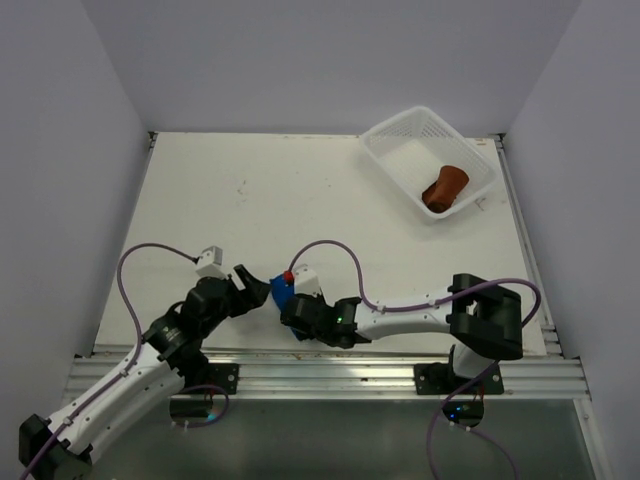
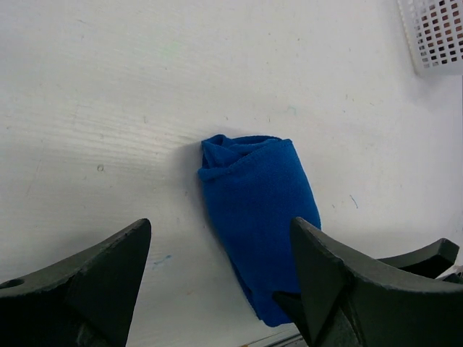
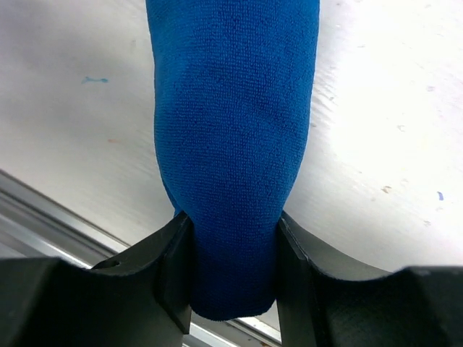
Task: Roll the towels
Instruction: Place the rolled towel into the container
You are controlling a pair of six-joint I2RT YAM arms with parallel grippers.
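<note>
My right claw (image 3: 233, 267) pinches the near end of the rolled blue towel (image 3: 231, 130); my left claw (image 2: 221, 238) hangs spread just left of it.

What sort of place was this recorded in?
Probably a lab robot cell rather than a home: a white table boxed in by plain white walls, an aluminium mounting rail along its near edge, and a mesh basket as a prop.

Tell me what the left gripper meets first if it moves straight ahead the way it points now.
Probably the rolled blue towel, which lies just ahead of the left gripper, facing its open jaws; the right gripper grips one end. Depth is unclear.
</note>
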